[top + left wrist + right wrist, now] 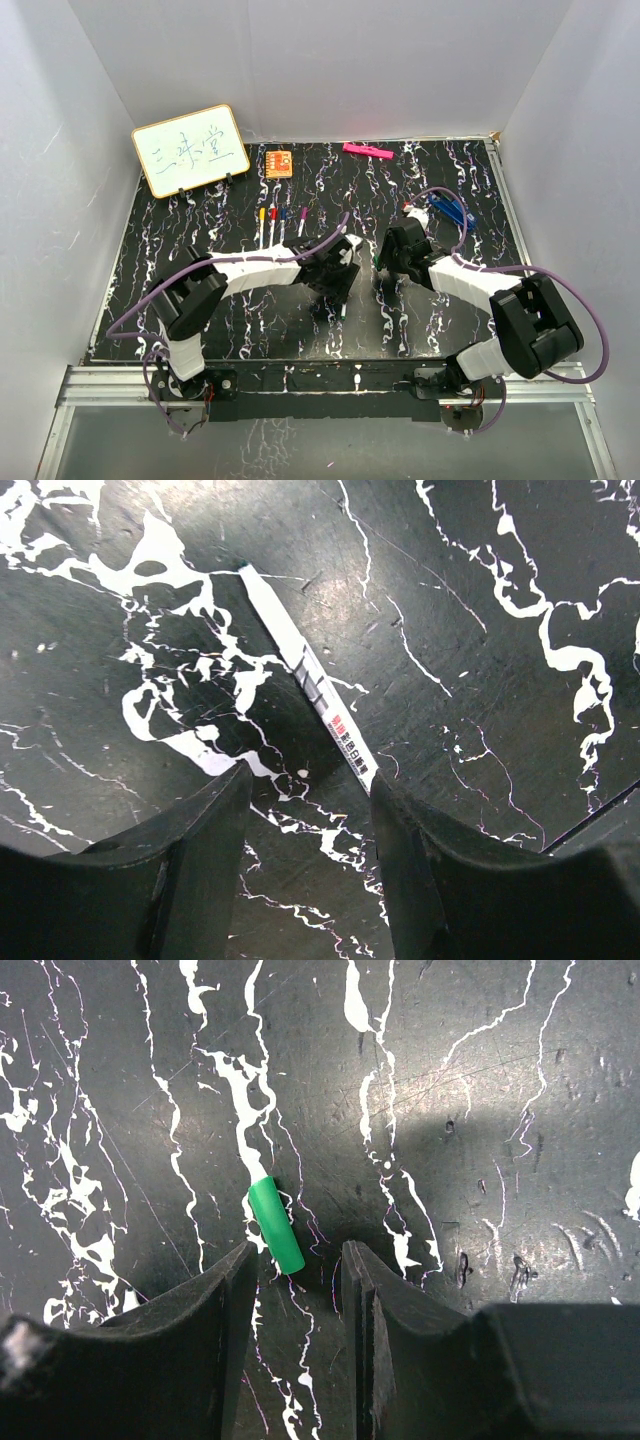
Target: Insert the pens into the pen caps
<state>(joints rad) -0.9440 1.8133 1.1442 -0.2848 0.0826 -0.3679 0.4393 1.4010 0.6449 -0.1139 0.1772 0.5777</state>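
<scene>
White pen [305,670]: near end hidden behind a finger [420,880] of the left gripper [310,780]; far tip too dark and small to name its colour; print on the barrel unreadable. Overhead, this pen lies mostly under the gripper. Green cap [275,1225]: contact with the right gripper [298,1255] cannot be told. Fingers in both wrist views: cut off at the bottom edge. Row of pens [272,225]: capped or bare, too small to tell. Blue object [452,212]: partly behind the right arm, unidentifiable. Orange block [279,162]: markings too small.

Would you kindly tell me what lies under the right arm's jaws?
A green cap lies flat on the table, one end between the open jaws. The table under the jaws themselves is hidden.
</scene>
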